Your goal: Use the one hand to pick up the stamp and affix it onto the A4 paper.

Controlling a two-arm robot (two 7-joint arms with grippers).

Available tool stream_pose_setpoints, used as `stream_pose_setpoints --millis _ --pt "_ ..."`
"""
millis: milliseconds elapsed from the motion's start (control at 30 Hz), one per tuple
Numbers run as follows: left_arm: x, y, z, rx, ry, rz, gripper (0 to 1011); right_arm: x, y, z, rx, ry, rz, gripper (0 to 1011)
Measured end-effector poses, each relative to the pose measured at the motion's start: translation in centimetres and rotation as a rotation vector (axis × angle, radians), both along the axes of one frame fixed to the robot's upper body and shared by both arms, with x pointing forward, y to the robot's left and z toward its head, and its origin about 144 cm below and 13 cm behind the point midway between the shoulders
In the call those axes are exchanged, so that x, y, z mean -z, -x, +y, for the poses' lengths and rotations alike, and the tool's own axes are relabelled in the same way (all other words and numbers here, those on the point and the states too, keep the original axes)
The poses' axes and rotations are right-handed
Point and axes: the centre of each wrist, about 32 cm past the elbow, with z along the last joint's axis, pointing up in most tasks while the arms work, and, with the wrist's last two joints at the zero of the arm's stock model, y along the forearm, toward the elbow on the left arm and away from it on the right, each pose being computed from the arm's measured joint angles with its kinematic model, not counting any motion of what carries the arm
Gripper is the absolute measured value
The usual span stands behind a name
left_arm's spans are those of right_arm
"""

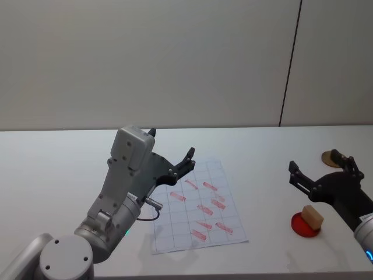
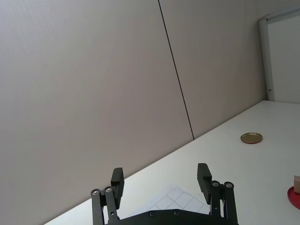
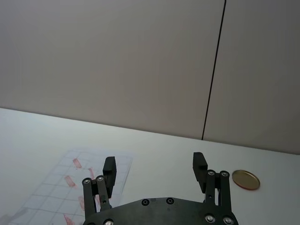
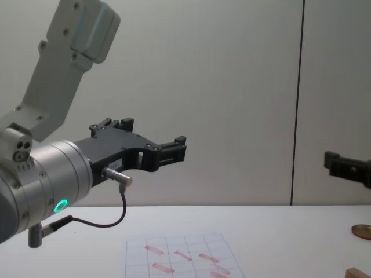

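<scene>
**Stamp on its pad, nothing grabbed yet**

The stamp [image 1: 312, 216] sits on the red pad [image 1: 298, 227], right of the paper [image 1: 185, 217], probably so it's inked and within the right arm's reach. Right end effector [image 1: 322, 165] hovers above and just behind it, spread wide, empty. Left end effector [image 1: 172, 146] hangs raised over the paper's left edge, also wide open.

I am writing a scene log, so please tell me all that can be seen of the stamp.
The stamp is a small tan block, wooden by its look, with plain faces. It lies on a round red pad on the white table, right of the paper. Nothing grips it; the right gripper hangs above the table nearby, jaws open.
</scene>
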Motion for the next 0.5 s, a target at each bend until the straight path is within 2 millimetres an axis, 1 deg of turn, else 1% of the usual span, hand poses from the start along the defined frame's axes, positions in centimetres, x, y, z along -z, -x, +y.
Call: stream_pose_setpoints --millis 233,500 --pt "0.0 0.0 0.0 0.0 0.0 0.0 993 0.0 -0.5 -0.5 0.038 0.03 0.059 1003" --pt "0.0 0.0 0.0 0.0 0.0 0.0 993 0.1 -1.6 -1.4 0.069 0.062 0.136 1003"
